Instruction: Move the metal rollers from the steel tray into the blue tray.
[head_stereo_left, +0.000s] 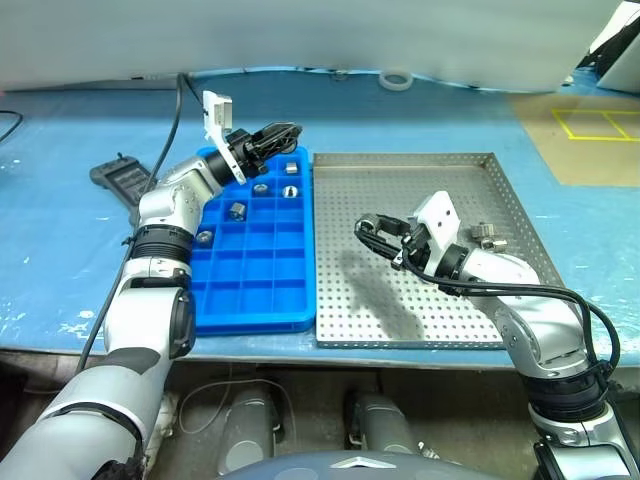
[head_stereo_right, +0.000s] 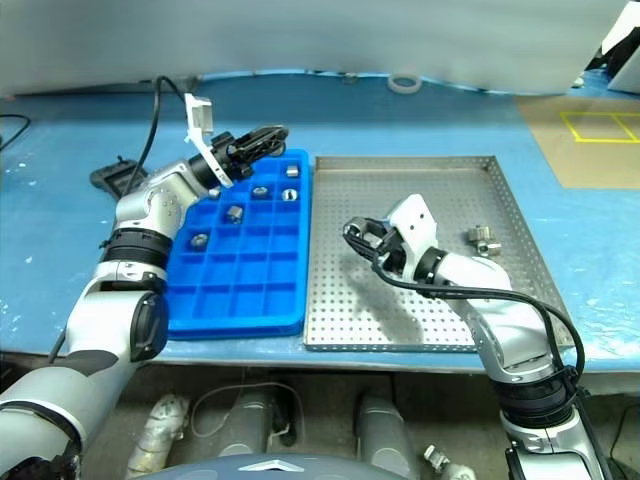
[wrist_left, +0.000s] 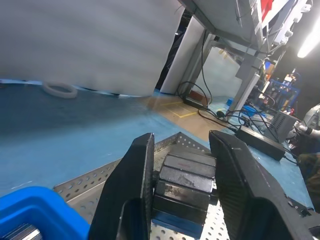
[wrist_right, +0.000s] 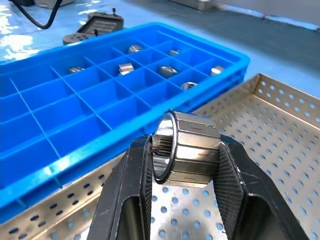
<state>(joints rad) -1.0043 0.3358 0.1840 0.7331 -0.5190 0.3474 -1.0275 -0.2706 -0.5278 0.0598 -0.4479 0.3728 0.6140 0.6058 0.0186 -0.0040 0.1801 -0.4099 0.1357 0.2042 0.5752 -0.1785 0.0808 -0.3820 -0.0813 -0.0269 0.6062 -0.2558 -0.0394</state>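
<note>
Two trays sit side by side on the blue counter (head_stereo_left: 60, 170): the steel tray (head_stereo_left: 420, 330) on the right and the narrower blue tray (head_stereo_left: 250, 290) touching its left edge. Left gripper (head_stereo_left: 285, 135) hovers over the blue tray's far end, clamped on a dark metal roller (wrist_left: 182, 187). Right gripper (head_stereo_left: 368, 235), above the steel tray, pinches a silver roller (wrist_right: 192, 147). Several rollers (wrist_right: 167, 70) lie in the blue tray's far compartments. Two rollers rest on the steel tray, toward the right.
</note>
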